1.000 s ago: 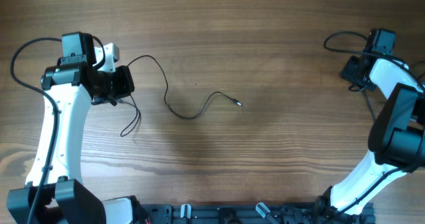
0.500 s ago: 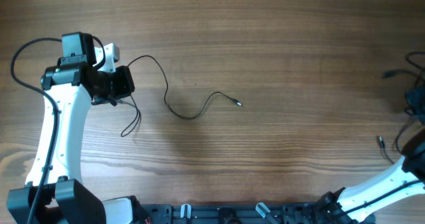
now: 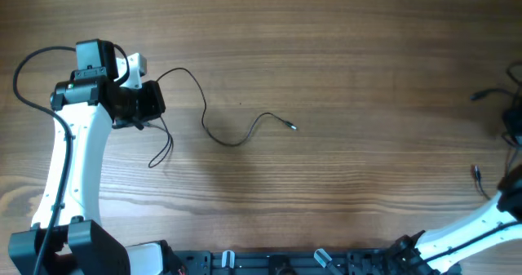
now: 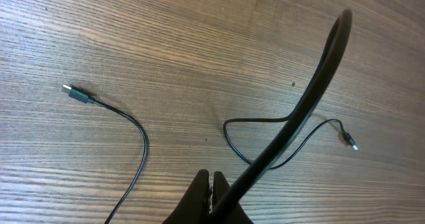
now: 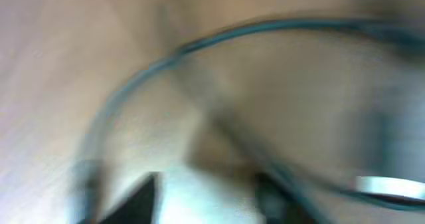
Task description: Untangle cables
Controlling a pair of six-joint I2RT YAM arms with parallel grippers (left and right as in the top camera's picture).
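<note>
One thin black cable [image 3: 218, 135] runs from my left gripper [image 3: 155, 106] in a loop across the wood to its small plug [image 3: 291, 127]. A second strand [image 3: 161, 151] hangs down from the same gripper. In the left wrist view the left gripper [image 4: 211, 184] is shut, and a black cable [image 4: 312, 91] rises from its jaws close to the lens. Two plug ends [image 4: 72, 91] lie on the table beyond. More cable [image 3: 481, 94] shows at the right edge. The right wrist view is heavily blurred, but my right gripper [image 5: 206, 194] has its fingers apart, with a cable [image 5: 153, 68] arcing past.
The white right arm [image 3: 489, 218] leaves the overhead frame at the lower right, with a loose plug end [image 3: 475, 174] beside it. The arms' black base rail [image 3: 294, 263] runs along the front edge. The left arm's thicker black lead [image 3: 24, 71] curves at the far left.
The right arm has swung from the back right corner out past the right edge. Its jaws have come apart, and cable pieces now lie at that edge. The left arm has not moved.
</note>
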